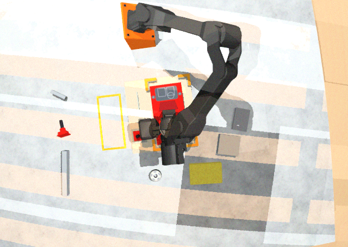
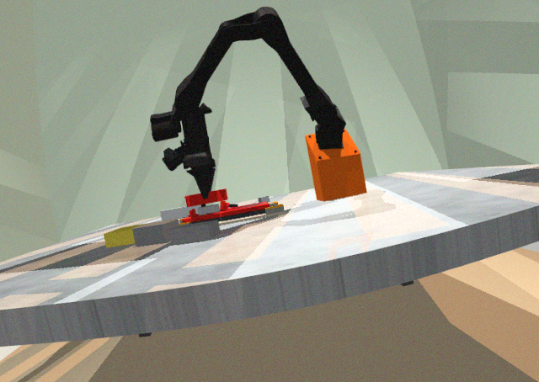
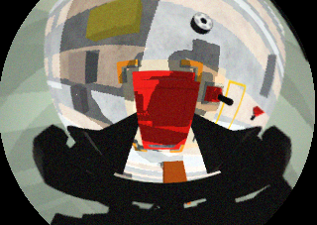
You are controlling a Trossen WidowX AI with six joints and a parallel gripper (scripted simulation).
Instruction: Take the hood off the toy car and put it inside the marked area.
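The tool [image 2: 204,193] grips the red hood [image 2: 206,197], a flat panel raised just above the toy car [image 2: 243,209]. The yellow marked area [image 1: 111,122] lies beside the car on the desk [image 2: 330,278], nothing visible inside it.

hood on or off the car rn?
Off, lifted. In the exterior view the red hood sits above the toy car with a gap beneath it, gripper shut on it. Not yet at the yellow marked area.
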